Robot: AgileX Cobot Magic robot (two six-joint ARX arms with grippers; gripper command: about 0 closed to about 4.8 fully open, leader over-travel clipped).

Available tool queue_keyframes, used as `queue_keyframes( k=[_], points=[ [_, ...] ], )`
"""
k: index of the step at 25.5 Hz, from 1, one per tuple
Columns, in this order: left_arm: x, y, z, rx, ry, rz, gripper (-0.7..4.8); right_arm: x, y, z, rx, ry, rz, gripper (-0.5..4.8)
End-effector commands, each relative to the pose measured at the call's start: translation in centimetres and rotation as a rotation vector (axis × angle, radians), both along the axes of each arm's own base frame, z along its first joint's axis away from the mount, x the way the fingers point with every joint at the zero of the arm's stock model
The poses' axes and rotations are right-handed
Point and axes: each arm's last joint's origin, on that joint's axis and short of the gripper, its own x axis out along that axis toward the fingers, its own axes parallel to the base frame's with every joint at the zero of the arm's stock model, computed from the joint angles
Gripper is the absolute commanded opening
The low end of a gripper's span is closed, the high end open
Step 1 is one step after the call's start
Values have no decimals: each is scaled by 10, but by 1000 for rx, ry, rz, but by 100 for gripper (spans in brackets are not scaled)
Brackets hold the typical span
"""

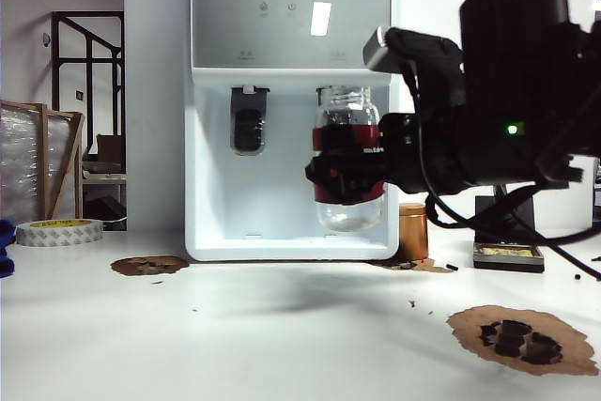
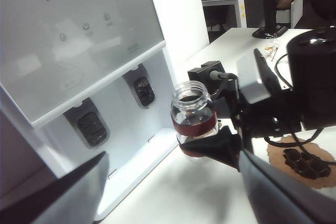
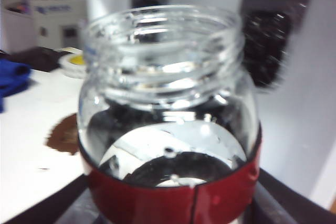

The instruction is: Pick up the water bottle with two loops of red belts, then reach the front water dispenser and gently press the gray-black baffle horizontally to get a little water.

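Note:
The water bottle [image 1: 347, 152] is a clear jar with two red bands, upright and lifted off the table in front of the right side of the water dispenser's [image 1: 282, 16] bay. My right gripper [image 1: 344, 174] is shut on its body between the bands. In the right wrist view the water bottle [image 3: 168, 103] fills the frame, with my right gripper [image 3: 170, 211] closed around its red band. The gray-black baffle [image 2: 143, 90] shows in the left wrist view, just beyond the water bottle [image 2: 193, 114]; in the exterior view the jar hides it. My left gripper [image 2: 173, 205] hangs open and empty, away from the jar.
The matching left paddle [image 1: 249, 121] sits in the bay. A copper-brown cylinder [image 1: 413, 230] stands right of the dispenser, a black stand [image 1: 507, 237] beyond it. A tape roll [image 1: 58, 230] lies far left. Brown patches [image 1: 521, 337] mark the table.

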Motion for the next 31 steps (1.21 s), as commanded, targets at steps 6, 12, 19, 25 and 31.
queue_keyframes(
  k=[6,12,19,25,31],
  points=[
    [0,0,4,-10,-17,2,400,4,0,6,46,-12,-139,191],
    [0,0,4,-9,-17,10,400,9,18,6,62,-19,-138,178],
    [0,0,3,-7,-18,17,400,19,26,-16,46,8,-194,178],
    [0,0,3,-5,-16,17,400,22,26,-18,64,-12,-234,177],
    [0,0,3,-1,-12,16,400,32,33,-11,77,-26,-233,177]
  ],
)
